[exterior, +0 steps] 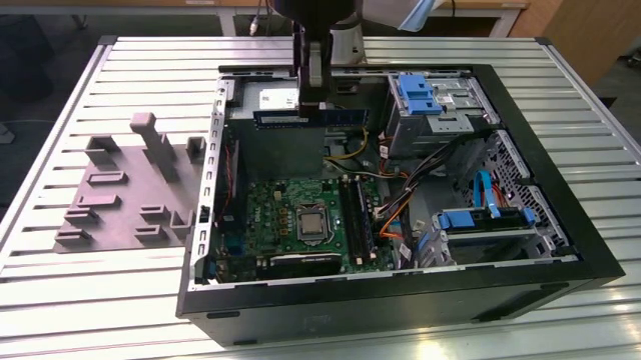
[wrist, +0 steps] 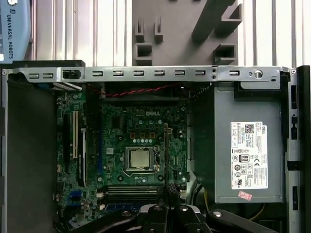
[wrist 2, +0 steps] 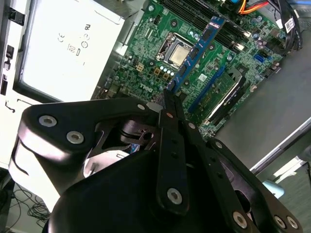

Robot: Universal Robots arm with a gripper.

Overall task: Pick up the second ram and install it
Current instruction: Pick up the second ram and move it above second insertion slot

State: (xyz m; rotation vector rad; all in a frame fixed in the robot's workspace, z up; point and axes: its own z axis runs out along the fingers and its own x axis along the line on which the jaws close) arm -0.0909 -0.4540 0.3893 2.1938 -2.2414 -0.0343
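Slatted table (exterior: 60,300) carries an open case (exterior: 401,300). High in the case's open top, clear of the motherboard (exterior: 281,217), the gripper (exterior: 312,105) is clamped on the ram (exterior: 341,117) and holds it level at mid-length. The ram is judged light, stiff and thin but fragile, so it is best gripped on the bare board edges, off the chips and contacts. In both wrist views its contact edge is hard to make out.

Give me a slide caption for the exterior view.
Gripper holding the second ram level over the open computer case, grey moulded tray on the exterior view's left.
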